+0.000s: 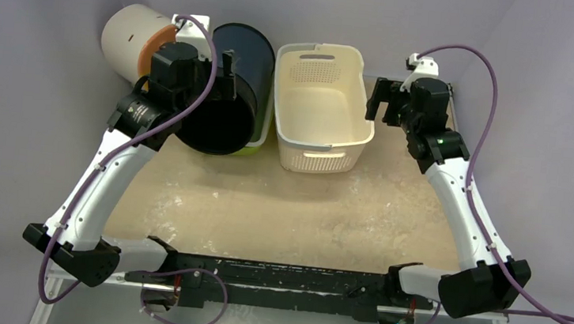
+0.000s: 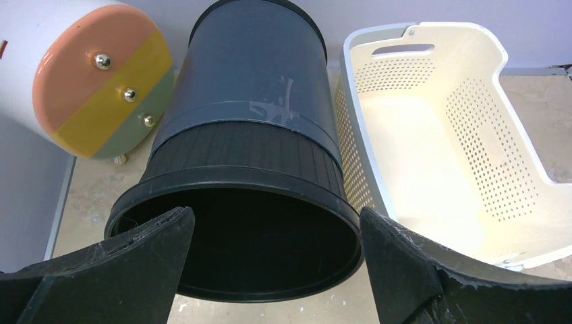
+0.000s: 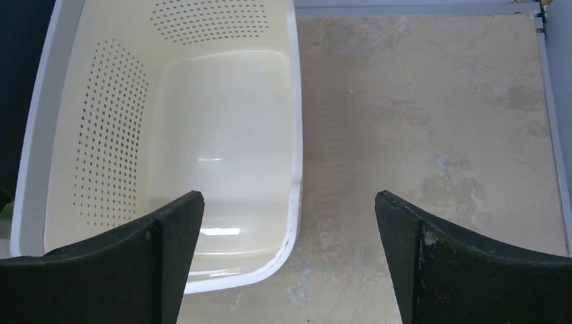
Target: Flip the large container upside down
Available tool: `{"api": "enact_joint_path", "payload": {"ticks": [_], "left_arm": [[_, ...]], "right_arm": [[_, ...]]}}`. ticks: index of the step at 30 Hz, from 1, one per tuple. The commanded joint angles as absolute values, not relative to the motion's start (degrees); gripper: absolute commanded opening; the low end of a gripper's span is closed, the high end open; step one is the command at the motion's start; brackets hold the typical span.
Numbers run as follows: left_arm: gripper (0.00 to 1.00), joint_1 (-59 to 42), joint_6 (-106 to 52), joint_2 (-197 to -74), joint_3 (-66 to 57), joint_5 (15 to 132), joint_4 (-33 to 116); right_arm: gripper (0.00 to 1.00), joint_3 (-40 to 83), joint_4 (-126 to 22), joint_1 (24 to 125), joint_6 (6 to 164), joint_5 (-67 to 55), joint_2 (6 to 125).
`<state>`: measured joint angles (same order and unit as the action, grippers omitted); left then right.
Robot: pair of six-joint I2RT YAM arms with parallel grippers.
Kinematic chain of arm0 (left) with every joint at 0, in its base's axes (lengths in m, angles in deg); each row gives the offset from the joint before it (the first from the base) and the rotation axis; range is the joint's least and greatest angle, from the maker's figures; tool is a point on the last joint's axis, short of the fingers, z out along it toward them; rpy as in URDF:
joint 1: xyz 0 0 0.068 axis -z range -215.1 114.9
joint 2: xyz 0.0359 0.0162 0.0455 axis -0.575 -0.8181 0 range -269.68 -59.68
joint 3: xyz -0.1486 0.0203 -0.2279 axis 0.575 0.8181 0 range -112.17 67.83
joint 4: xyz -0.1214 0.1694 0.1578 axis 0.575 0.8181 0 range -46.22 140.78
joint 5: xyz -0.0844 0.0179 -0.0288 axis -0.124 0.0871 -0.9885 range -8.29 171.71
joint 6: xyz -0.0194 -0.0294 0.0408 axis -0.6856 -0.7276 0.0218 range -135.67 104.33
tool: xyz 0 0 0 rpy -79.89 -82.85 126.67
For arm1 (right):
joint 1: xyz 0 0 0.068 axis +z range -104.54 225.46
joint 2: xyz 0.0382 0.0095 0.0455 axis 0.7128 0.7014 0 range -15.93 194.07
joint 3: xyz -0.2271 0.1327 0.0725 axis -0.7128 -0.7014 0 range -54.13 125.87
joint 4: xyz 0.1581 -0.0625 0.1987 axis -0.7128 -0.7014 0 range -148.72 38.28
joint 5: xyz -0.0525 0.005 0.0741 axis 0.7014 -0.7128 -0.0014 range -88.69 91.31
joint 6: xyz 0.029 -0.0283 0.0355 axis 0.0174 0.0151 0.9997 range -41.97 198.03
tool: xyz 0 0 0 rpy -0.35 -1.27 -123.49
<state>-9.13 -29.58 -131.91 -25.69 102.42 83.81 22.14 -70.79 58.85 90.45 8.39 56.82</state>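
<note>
Items, left to right. One white drum [image 1: 128, 34], on its side at the far left corner of the desk [image 1: 279, 209]; the end facing us is closed, banded peach, yellow and green with three brass studs, contents not visible. Left claw [image 2: 273, 224]: jaws spread wide, holding nothing, set before the mouth of the next item. One dark bin [image 1: 247, 63]: it lies tipped over, mouth toward the arms, between the drum and the basket, touching or nearly touching the basket. We see nothing inside it, though the interior is dark. We judge it light, stiff, thin-walled plastic; the smooth upper wall looks slippery, and a round body on its side may roll. Best hold, in our view: the rolled lip, one finger inside and one outside, by the ribbed band. One lime-green item [image 1: 258, 145] shows beneath the bin, kind unclear. One cream perforated basket [image 1: 320, 161], which we take to be the large container of the task, upright, empty. Right claw [image 3: 289, 202]: jaws wide apart, empty, above the basket's right rim and bare desk.
</note>
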Motion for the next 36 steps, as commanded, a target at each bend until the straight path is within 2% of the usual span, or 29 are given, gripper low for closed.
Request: {"api": "enact_joint_path", "payload": {"ticks": [1, 14, 21, 25, 31, 36], "left_arm": [[0.93, -9.49, -29.11, -131.25, -28.08, 102.98, 82.84], [0.93, -9.51, -29.03, -130.76, -27.6, 103.45, 83.57], [0.93, -9.48, -29.16, -129.78, -26.15, 103.95, 83.35], [0.93, -9.52, -29.73, -129.56, -25.41, 103.95, 82.92], [0.93, -9.44, -30.33, -129.33, -24.68, 104.54, 82.71], [0.93, -9.48, -30.52, -128.28, -23.92, 105.38, 82.89]], "right_arm": [[1.0, 24.08, -70.49, 58.73, 90.65, 11.79, 55.08], [1.0, 25.41, -74.34, 58.74, 89.15, 12.26, 58.0], [0.9, 28.76, -75.74, 59.66, 88.23, 9.53, 59.8], [0.84, 33.11, -78.71, 65.01, 87.98, 9.51, 63.95], [0.8, 38.92, -82.52, 79.31, 87.13, 14.02, 70.8], [0.77, 38.61, -82.6, 85.06, 88.16, 12.04, 73.81]]}}
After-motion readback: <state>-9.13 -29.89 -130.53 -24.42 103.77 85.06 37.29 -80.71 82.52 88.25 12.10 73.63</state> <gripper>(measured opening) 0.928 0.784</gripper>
